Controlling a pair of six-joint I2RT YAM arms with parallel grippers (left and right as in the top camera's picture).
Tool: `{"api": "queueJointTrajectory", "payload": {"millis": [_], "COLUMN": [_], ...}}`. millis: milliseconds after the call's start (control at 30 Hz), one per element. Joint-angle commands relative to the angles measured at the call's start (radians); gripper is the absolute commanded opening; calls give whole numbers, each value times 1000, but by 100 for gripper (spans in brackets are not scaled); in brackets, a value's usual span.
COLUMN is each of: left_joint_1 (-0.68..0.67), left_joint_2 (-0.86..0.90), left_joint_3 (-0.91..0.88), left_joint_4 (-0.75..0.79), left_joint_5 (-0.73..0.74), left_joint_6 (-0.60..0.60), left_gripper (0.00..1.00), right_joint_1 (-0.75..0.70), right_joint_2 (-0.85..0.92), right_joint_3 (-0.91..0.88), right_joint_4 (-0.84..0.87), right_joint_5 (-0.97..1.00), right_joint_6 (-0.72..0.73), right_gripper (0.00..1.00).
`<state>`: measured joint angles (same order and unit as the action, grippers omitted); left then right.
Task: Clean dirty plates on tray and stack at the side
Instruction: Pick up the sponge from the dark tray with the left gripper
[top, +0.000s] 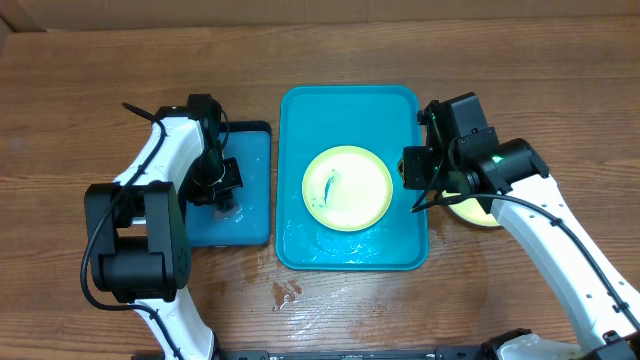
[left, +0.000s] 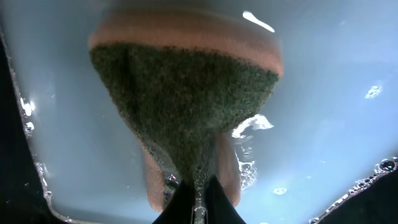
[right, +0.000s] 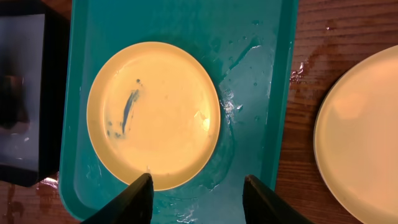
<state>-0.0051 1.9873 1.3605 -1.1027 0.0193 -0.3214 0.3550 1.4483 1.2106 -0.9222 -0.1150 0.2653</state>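
Observation:
A yellow-green plate (top: 347, 187) with a dark bluish smear lies in the wet teal tray (top: 298, 130); it also shows in the right wrist view (right: 153, 115), on the tray (right: 261, 93). A second yellow-green plate (top: 474, 211) lies on the table right of the tray, partly under my right arm; it shows in the right wrist view (right: 360, 134). My right gripper (right: 198, 198) is open and empty above the tray's right edge (top: 412, 168). My left gripper (left: 198, 193) is shut on a wet green-and-orange sponge (left: 186, 106) in the small tray's water. No light blue plate is in view.
The smaller dark-rimmed blue tray (top: 255, 205) with water sits left of the teal tray, under my left gripper (top: 222, 185). Water drops lie on the wooden table (top: 285, 292) in front of the teal tray.

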Motion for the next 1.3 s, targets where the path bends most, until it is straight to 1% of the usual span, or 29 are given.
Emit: {"api": "queueJointTrajectory", "payload": {"millis": [0, 167, 233, 267, 300, 367, 500, 633, 733, 867, 933, 967, 1033, 1067, 1167, 1267], "left_joint_1": [-1, 0, 1, 1, 1, 1, 1, -2, -2, -2, -2, -2, -2, -2, 0, 0], "left_joint_2": [13, -8, -10, -10, -10, -10, -10, -9, -9, -9, -9, -9, -9, -9, -9, -9], "left_joint_3": [5, 65, 99, 119, 136, 171, 207, 183, 123, 1, -58, -81, -112, -117, -108, -74], "left_joint_4": [-6, -73, -103, -119, -132, -158, -180, -143, -70, 48, 95, 112, 134, 136, 129, 91], "left_joint_5": [27, 24, 21, 21, 19, 1, -55, -84, -82, -64, -40, -33, -28, -28, -29, -28], "left_joint_6": [0, 1, 1, 7, 10, 11, 10, 4, 3, 3, 3, 4, 3, 3, 4, 3], "left_gripper": [4, 4, 11, 20, 28, 33, 34, 39, 43, 44, 43, 36, 12, 4, 4, 4], "right_joint_1": [3, 3, 3, 3, 3, 3, 3, 3, 3, 3, 3, 3, -4, -12, -59, -135], "right_joint_2": [-5, -5, -5, -5, -5, -5, -4, -4, -4, -4, -4, -4, -3, -1, 14, 49], "right_joint_3": [20, 20, 20, 20, 20, 20, 20, 20, 20, 20, 20, 20, 20, 20, 20, 20], "right_joint_4": [0, 0, 0, 0, 0, 0, 0, 0, 0, 0, 5, 11, 21, 24, 24, 31], "right_joint_5": [10, 10, 10, 10, 10, 10, 10, 10, 10, 10, 11, 11, 32, 53, 96, 55], "right_joint_6": [-5, -5, -5, -5, -5, -5, -5, -5, -5, -5, -4, -3, 42, 74, 145, 161], "right_gripper": [48, 48, 48, 48, 48, 48, 48, 48, 49, 48, 48, 43, 43, 43, 39, 39]}}
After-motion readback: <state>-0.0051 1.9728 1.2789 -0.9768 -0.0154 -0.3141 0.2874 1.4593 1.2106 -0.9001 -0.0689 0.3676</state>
